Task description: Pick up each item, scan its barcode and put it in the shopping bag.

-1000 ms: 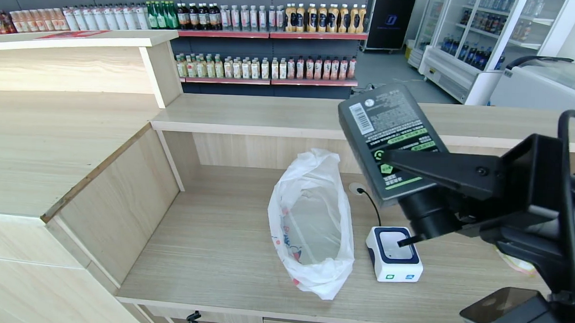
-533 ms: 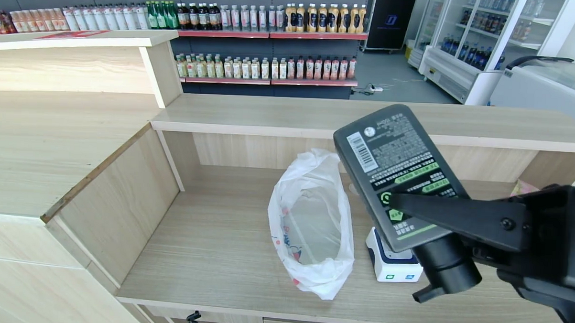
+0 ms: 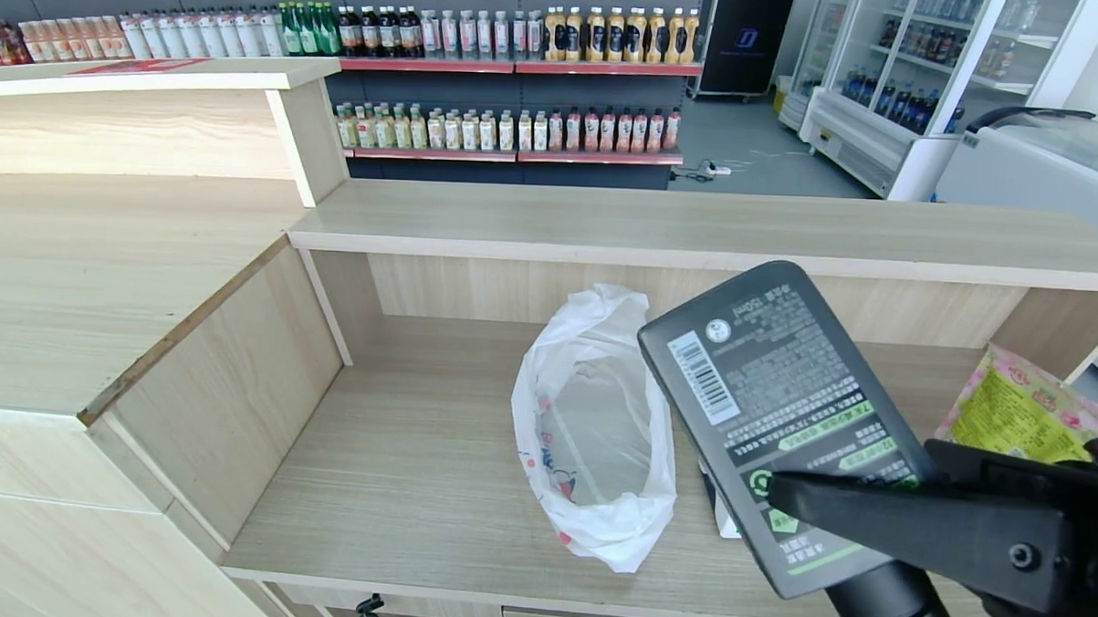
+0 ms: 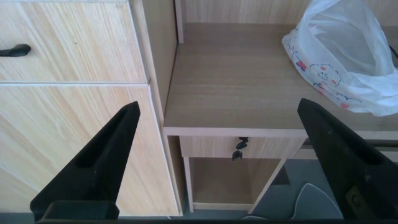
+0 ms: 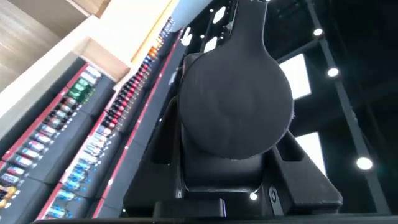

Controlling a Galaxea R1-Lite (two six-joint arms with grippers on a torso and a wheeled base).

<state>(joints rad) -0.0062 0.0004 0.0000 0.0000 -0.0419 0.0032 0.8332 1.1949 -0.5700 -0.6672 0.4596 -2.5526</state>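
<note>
My right gripper (image 3: 784,501) is shut on a black flat bottle (image 3: 765,407) and holds it tilted above the counter's right part. Its white barcode label (image 3: 704,378) faces up towards my head. The bottle hides nearly all of the white scanner (image 3: 721,520) beneath it. In the right wrist view the bottle's round black cap (image 5: 236,106) sits between the fingers. The white plastic shopping bag (image 3: 595,438) lies open on the counter left of the scanner. My left gripper (image 4: 217,155) hangs open and empty off the counter's front left corner, with the bag (image 4: 348,56) beyond it.
A yellow and pink snack packet (image 3: 1020,416) lies at the counter's right end. The wooden counter (image 3: 397,486) has a raised back ledge (image 3: 607,224) and a tall side panel (image 3: 226,389) on the left. Drawers (image 4: 68,50) stand beside the left gripper.
My right gripper has carried the black bottle downward and nearer, so it now covers the scanner. The snack packet has come into sight behind it. The bag has not moved.
</note>
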